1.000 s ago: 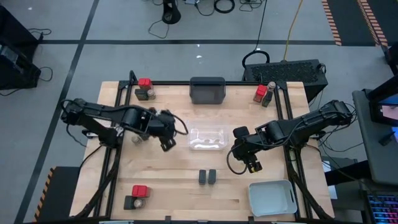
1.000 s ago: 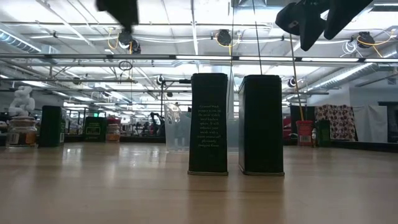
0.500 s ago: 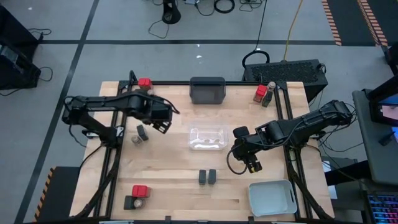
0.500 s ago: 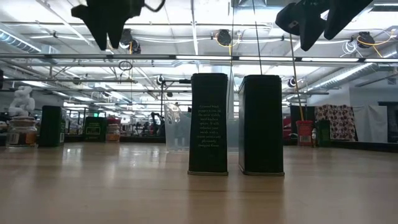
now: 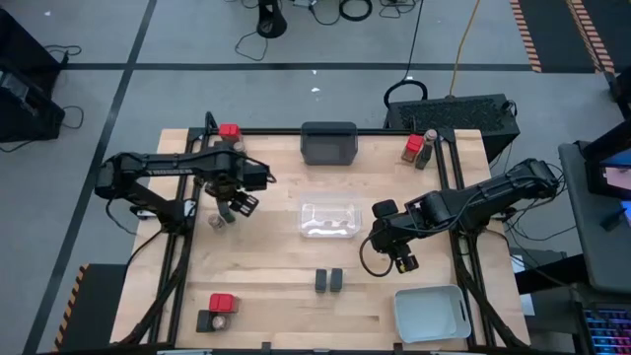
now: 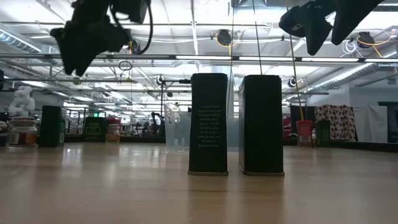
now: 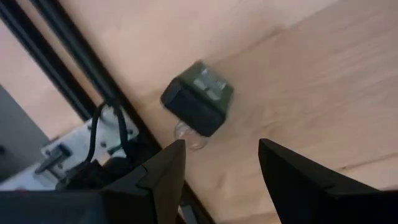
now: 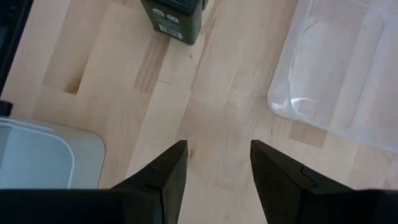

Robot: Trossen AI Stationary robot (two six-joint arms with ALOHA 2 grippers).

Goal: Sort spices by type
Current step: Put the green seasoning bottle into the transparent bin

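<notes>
My left gripper (image 5: 239, 205) (image 7: 221, 162) hovers open just beside a black boxy spice (image 7: 198, 102) (image 5: 225, 210) and a round clear jar (image 7: 188, 133) (image 5: 215, 223), which stand together on the table near its left rail. My right gripper (image 5: 402, 261) (image 8: 217, 165) hangs open above bare wood between the clear tray (image 5: 328, 219) and the pale grey tray (image 5: 430, 313). Two black boxy spices (image 5: 329, 280) (image 6: 208, 123) stand upright side by side near the table's middle. Small clusters of spices stand at the far left (image 5: 229, 131), far right (image 5: 418, 148) and near left (image 5: 217, 312).
A dark grey tray (image 5: 328, 143) sits at the far edge's middle. Black rails (image 5: 187, 227) run along the table's left and right sides. The two upright black spices stand between the clear tray and the near edge. In the low view both grippers (image 6: 87, 43) (image 6: 311, 25) hang well above the tabletop.
My left gripper has swung away from the clear tray toward the table's far left, then come back a little toward the near edge, turning as it went, and now hangs by the black box and jar near the left rail. My right arm has kept still.
</notes>
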